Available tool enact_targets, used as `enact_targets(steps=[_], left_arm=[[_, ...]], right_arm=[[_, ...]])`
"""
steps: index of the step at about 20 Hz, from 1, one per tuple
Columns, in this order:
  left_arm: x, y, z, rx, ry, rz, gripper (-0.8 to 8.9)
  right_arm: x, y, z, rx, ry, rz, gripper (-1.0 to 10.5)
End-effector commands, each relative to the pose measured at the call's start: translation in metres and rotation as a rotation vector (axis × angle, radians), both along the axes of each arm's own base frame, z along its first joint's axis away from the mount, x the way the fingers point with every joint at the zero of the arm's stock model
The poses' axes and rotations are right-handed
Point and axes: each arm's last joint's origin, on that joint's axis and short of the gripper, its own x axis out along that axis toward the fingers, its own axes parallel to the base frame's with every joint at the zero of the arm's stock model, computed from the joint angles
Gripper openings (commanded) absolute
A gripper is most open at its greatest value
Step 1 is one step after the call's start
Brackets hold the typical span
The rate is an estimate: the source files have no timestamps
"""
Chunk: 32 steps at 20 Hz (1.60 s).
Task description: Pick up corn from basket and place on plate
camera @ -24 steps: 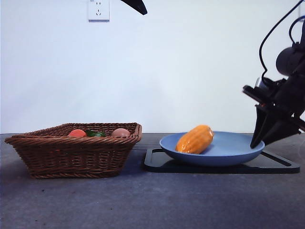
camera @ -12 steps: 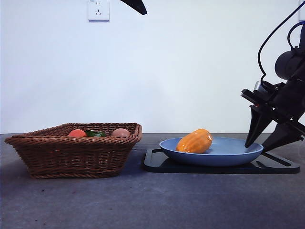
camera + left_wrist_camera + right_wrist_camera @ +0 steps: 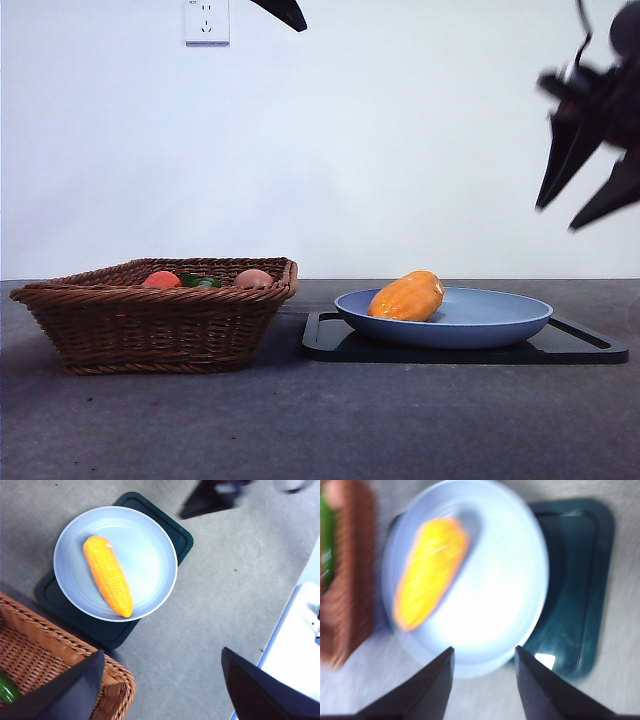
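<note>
In the front view, the corn (image 3: 407, 297) lies on the light blue plate (image 3: 500, 325), which sits on a black tray (image 3: 580, 350) beside the wicker basket (image 3: 150, 320), while the right gripper (image 3: 585, 195) hangs high above the tray's far end, jaws spread and empty. The left wrist view shows the left gripper (image 3: 160, 680) with jaws apart, empty, over the table (image 3: 225, 595) near the basket's corner, the corn resting across the plate. The blurred right wrist view shows its parted jaws above the plate's rim, the corn on the side nearer the basket.

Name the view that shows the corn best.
The left wrist view: the corn is sharp and seen whole from above, lying on the plate. The right wrist view shows it whole but blurred. The front view shows only its side over the plate's rim.
</note>
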Motion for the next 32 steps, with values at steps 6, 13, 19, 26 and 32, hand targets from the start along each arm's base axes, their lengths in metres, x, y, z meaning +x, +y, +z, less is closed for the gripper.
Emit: enact_targets(steps=[6,13,19,26,32], left_arm=[[-0.003,0.001,0.006,0.001,-0.001,-0.009,3.76],[-0.005,0.002,0.004,0.016,0.016,-0.011,0.32],[-0.005,0.002,0.004,0.018,0.019,-0.011,0.08],[0.002,-0.003,0.01,-0.053,-0.068,-0.008,0.08],[0.013,-0.012,0.025,-0.189,-0.241,-0.008,0.08]], right_arm=[[-0.085,0.024,0.076,-0.051,-0.18,0.189,2.0],[-0.122,0.034,0.091,-0.15,-0.237,0.271,0.0],[-0.122,0.034,0.091,-0.145,-0.237,0.291,0.0],[-0.12,0.032,0.092,-0.147,-0.256,0.277,0.0],[-0.116,0.033,0.095,-0.145,-0.31,0.272,0.0]])
